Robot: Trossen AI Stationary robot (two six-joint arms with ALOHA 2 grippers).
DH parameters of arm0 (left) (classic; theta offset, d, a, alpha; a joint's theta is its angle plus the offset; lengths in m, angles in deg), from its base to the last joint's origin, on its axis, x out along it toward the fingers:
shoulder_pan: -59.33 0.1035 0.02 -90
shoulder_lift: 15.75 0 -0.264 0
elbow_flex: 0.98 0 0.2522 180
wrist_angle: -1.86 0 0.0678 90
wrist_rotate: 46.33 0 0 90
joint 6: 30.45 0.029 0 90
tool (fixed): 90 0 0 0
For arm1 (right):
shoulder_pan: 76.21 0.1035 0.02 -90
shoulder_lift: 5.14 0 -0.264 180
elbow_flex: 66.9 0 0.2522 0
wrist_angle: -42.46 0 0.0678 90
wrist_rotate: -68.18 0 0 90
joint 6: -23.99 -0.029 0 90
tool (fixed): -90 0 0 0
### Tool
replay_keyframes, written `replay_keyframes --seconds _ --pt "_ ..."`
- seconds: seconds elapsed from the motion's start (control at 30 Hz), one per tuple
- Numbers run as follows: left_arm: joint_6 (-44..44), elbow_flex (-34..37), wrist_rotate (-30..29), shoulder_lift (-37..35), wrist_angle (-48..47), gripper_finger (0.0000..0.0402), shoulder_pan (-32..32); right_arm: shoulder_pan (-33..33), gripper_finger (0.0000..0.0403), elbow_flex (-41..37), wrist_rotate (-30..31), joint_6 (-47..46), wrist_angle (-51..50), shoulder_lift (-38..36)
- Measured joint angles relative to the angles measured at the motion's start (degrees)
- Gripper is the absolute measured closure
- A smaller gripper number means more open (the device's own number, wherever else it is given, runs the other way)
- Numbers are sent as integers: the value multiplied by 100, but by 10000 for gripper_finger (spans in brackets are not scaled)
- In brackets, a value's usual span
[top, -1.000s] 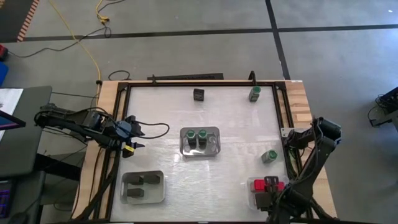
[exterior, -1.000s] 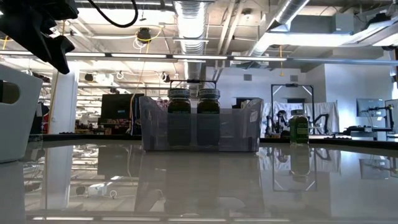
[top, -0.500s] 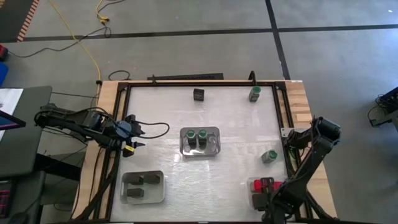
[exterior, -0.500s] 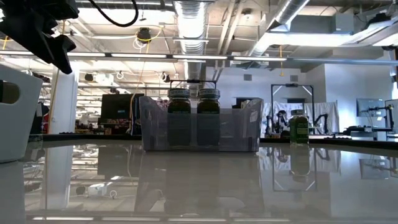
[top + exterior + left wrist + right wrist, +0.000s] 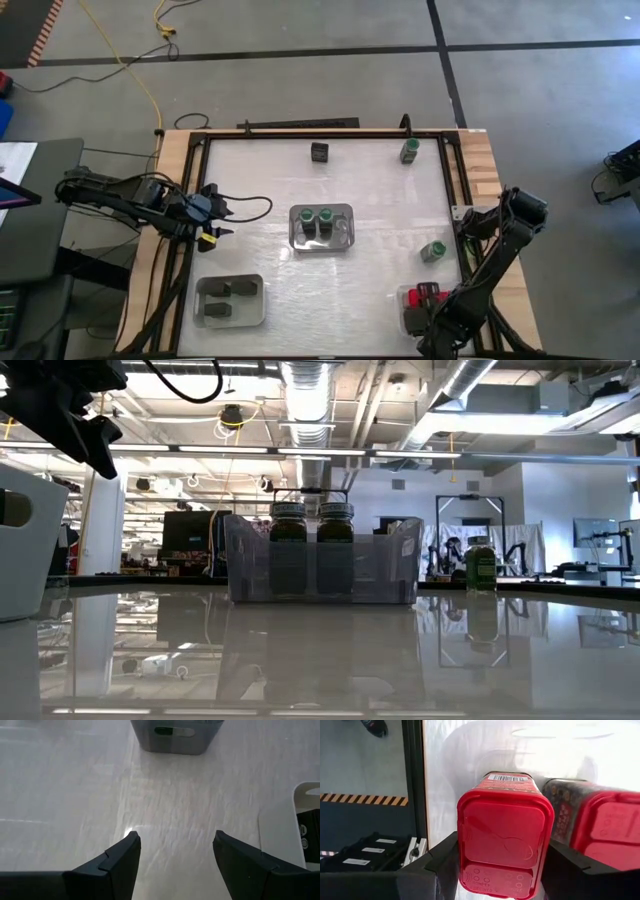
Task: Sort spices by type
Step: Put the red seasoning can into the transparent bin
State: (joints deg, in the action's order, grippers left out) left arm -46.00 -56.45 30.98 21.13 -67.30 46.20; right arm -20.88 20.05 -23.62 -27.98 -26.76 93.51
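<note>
Right gripper (image 5: pixel 502 870) low at near-right tray (image 5: pixel 408 298), fingers apparently clamped on red-topped box (image 5: pixel 504 832). Left gripper (image 5: pixel 175 855) hovering at left table edge, fingers spread, empty.

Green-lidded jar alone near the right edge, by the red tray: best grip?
The lone green-lidded jar stands upright with clear table around it. Come from straight above, fingers closing across the round body just below the lid. The right tool is nearest, currently around a red-topped box.

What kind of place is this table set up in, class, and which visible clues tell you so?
Probably a robotics lab or workshop: exposed ceiling ducts overhead, other robot rigs in the background, and a taped concrete floor with a yellow cable around the table.
</note>
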Motion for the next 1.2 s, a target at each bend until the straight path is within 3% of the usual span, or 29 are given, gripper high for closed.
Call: replay_keyframes --seconds 0.3,1.2 --pt "-7 0 0 -2 0 161 0 -157 163 -275 -358 85 384 -13" --pt "-9 0 -20 0 0 161 0 -146 132 -297 -321 105 319 13"
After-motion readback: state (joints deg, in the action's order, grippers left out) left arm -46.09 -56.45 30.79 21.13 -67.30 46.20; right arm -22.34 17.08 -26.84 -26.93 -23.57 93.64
